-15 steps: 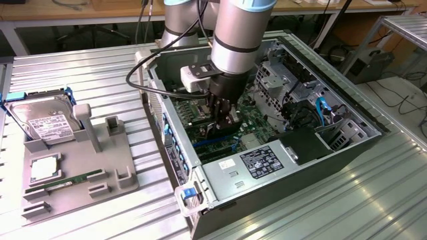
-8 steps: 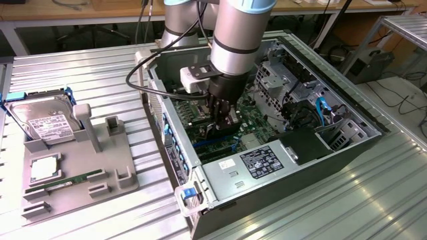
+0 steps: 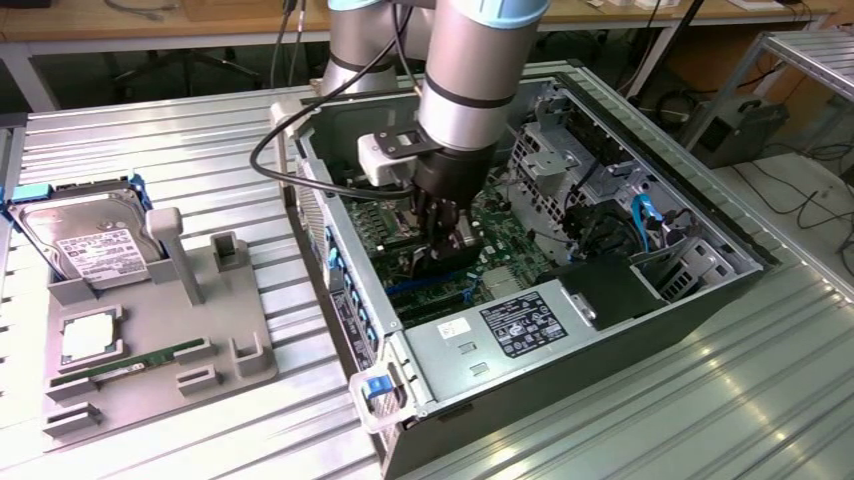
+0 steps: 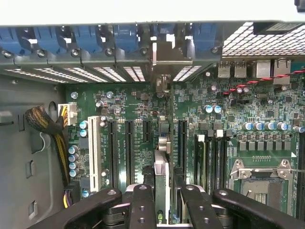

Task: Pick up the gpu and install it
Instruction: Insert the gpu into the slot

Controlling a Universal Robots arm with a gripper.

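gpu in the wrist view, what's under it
The gpu, edge-on in the gripper, stands over the green motherboard, with black slots on either side. Whatever lies directly beneath it is covered by the card itself.

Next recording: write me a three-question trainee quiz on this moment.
1. Fill in: the hard drive sits on the tray at the exterior view's ___.
2. True or false: the gripper is down inside the case.
3. The gripper grips: A) hard drive B) gpu C) nothing.
Key: 1 left; 2 true; 3 B.
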